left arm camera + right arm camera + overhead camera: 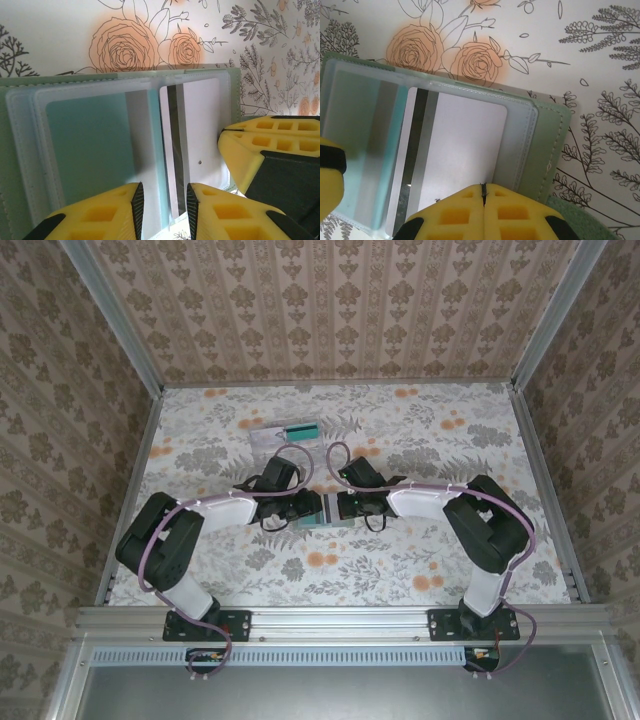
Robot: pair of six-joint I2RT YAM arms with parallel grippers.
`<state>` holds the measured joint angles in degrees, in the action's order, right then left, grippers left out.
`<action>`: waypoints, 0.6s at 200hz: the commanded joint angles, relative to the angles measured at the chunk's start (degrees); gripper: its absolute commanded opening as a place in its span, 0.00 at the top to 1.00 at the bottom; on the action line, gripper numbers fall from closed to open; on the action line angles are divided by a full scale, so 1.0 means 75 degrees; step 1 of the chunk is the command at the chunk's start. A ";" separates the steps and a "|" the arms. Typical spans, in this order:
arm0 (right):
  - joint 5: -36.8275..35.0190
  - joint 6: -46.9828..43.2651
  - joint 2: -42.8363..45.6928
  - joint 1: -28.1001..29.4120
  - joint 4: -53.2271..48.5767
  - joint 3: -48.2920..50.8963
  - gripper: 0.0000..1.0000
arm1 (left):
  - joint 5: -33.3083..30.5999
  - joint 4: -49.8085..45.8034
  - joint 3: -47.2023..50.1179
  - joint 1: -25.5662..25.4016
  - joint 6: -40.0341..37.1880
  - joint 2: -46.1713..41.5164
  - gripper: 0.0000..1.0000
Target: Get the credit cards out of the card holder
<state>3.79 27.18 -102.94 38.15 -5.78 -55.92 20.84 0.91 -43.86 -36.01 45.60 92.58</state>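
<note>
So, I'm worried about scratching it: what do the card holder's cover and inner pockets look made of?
Card holder cover: matte green with a stitched edge, likely faux leather. Pockets: frosted, translucent soft plastic; cards show through.

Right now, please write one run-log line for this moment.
card holder: lying open | left claw: part open over it | right claw: shut at its edge
</note>
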 commanded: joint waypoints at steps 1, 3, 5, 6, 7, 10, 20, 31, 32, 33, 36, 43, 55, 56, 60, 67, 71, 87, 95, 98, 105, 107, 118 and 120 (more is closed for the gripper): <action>0.0093 -0.0013 -0.0240 0.0052 -0.0207 -0.0009 0.99 | 0.0138 0.0137 0.0028 -0.0003 0.0198 0.0101 0.69; 0.0095 0.0000 -0.0243 0.0059 -0.0203 -0.0009 0.99 | 0.0139 0.0154 0.0030 -0.0012 0.0209 0.0105 0.69; 0.0102 0.0001 -0.0244 0.0058 -0.0199 -0.0009 0.99 | 0.0148 0.0153 0.0031 -0.0014 0.0211 0.0120 0.69; 0.0097 -0.0001 -0.0238 0.0058 -0.0195 -0.0009 0.99 | 0.0149 0.0157 0.0039 -0.0015 0.0217 0.0117 0.69; 0.0094 -0.0002 -0.0241 0.0058 -0.0192 -0.0009 0.99 | 0.0150 0.0158 0.0037 -0.0015 0.0221 0.0121 0.69; 0.0092 -0.0003 -0.0235 0.0068 -0.0201 -0.0007 0.99 | 0.0151 0.0170 0.0041 -0.0015 0.0238 0.0132 0.69; 0.0114 -0.0003 -0.0234 0.0066 -0.0199 -0.0009 0.99 | 0.0196 0.0249 0.0047 -0.0038 0.0291 0.0177 0.69; 0.0107 0.0006 -0.0232 0.0077 -0.0188 0.0003 0.99 | 0.0244 0.0335 0.0051 -0.0078 0.0368 0.0202 0.69; 0.0105 0.0013 -0.0232 0.0079 -0.0183 0.0003 0.99 | 0.0245 0.0341 0.0049 -0.0082 0.0372 0.0199 0.69; 0.0110 0.0011 -0.0232 0.0074 -0.0181 0.0003 0.99 | 0.0245 0.0345 0.0048 -0.0084 0.0380 0.0197 0.69; 0.0112 0.0008 -0.0212 0.0080 -0.0189 0.0003 0.99 | 0.0234 0.0350 0.0039 -0.0093 0.0393 0.0206 0.70; 0.0115 0.0020 -0.0209 0.0081 -0.0184 0.0014 0.99 | 0.0244 0.0369 0.0005 -0.0126 0.0409 0.0213 0.70; 0.0098 0.0009 -0.0186 0.0081 -0.0176 0.0037 0.99 | 0.0206 0.0346 -0.0069 -0.0199 0.0429 0.0204 0.70; 0.0101 0.0015 -0.0186 0.0081 -0.0177 0.0038 0.99 | 0.0202 0.0335 -0.0082 -0.0207 0.0426 0.0200 0.70; 0.0093 0.0016 -0.0164 0.0081 -0.0174 0.0048 0.99 | 0.0179 0.0307 -0.0118 -0.0234 0.0423 0.0207 0.70; 0.0091 0.0009 -0.0153 0.0078 -0.0175 0.0061 0.99 | 0.0149 0.0257 -0.0171 -0.0280 0.0423 0.0229 0.70; 0.0077 0.0013 -0.0150 0.0081 -0.0169 0.0070 0.99 | 0.0129 0.0225 -0.0204 -0.0297 0.0432 0.0242 0.70; 0.0055 0.0027 -0.0095 0.0081 -0.0170 0.0130 0.99 | 0.0045 0.0050 -0.0318 -0.0360 0.0444 0.0346 0.70; 0.0046 0.0053 -0.0057 0.0079 -0.0165 0.0167 0.99 | -0.0037 -0.0104 -0.0354 -0.0367 0.0458 0.0394 0.71; 0.0056 0.0064 -0.0049 0.0072 -0.0150 0.0186 0.99 | -0.0069 -0.0161 -0.0368 -0.0367 0.0466 0.0404 0.71; 0.0077 0.0092 -0.0013 0.0080 -0.0121 0.0229 0.99 | -0.0165 -0.0284 -0.0354 -0.0367 0.0471 0.0412 0.71; 0.0088 0.0100 -0.0011 0.0081 -0.0111 0.0238 0.99 | -0.0189 -0.0317 -0.0352 -0.0361 0.0479 0.0420 0.71; 0.0148 0.0166 0.0025 0.0092 -0.0053 0.0297 0.99 | -0.0313 -0.0476 -0.0328 -0.0356 0.0511 0.0388 0.71; 0.0162 0.0186 0.0028 0.0090 -0.0042 0.0308 0.99 | -0.0328 -0.0482 -0.0314 -0.0358 0.0507 0.0376 0.71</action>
<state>3.90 27.27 -102.94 38.30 -5.17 -55.64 20.73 1.30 -45.39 -38.65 48.31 94.85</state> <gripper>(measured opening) 0.067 0.294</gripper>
